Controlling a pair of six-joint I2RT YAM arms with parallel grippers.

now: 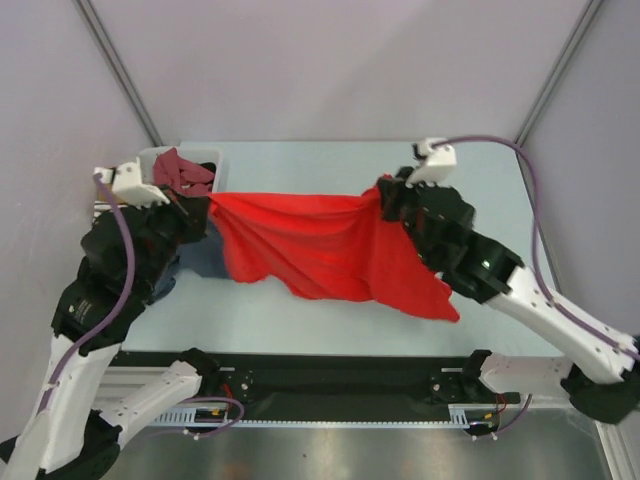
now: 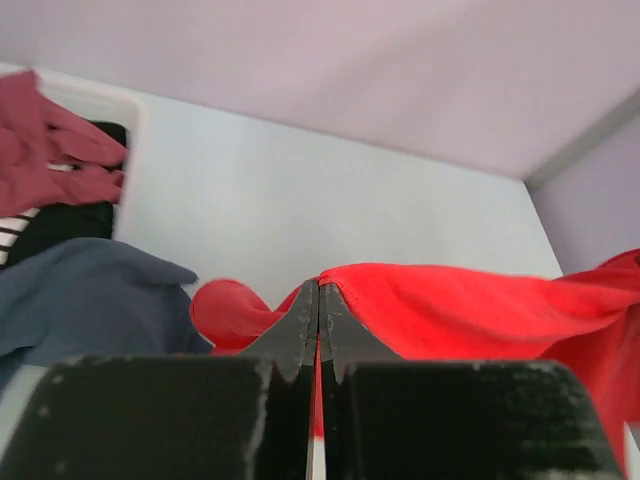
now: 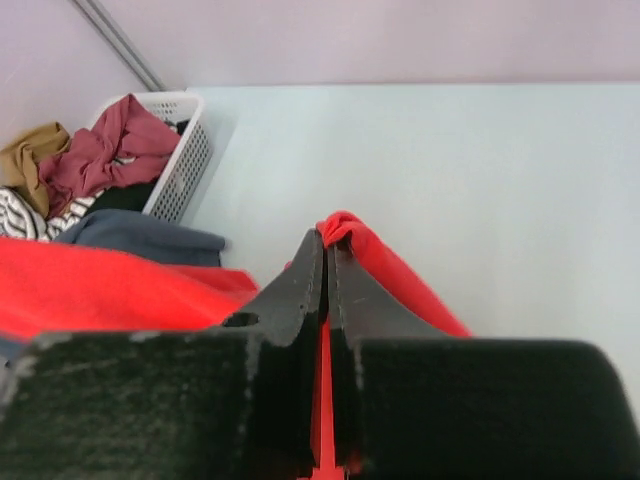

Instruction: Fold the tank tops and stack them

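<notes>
At the centre of the top view, one red tank top [image 1: 310,245] hung spread between two grippers. Its long axis ran left to right across the frame. The upper edge was drawn nearly straight from grip to grip, and the loose body fell toward the bottom of the frame, the lower right corner trailing lowest.

The left gripper [image 2: 318,290] had its jaws pressed together on a fold at the garment's left end. The right gripper [image 3: 326,240] was likewise clamped on a fold at the right end, with red cloth showing between and below the fingers.

One navy tank top [image 2: 90,290] lay crumpled on the table [image 1: 330,160] at the left of the frame, beside the red one's left end and below the basket. Which way it pointed could not be determined.

One white basket [image 3: 185,150] stood at the upper left of the table. It held one maroon garment [image 3: 110,150], one mustard piece [image 3: 30,150] and one striped piece [image 3: 25,215], all bunched.
</notes>
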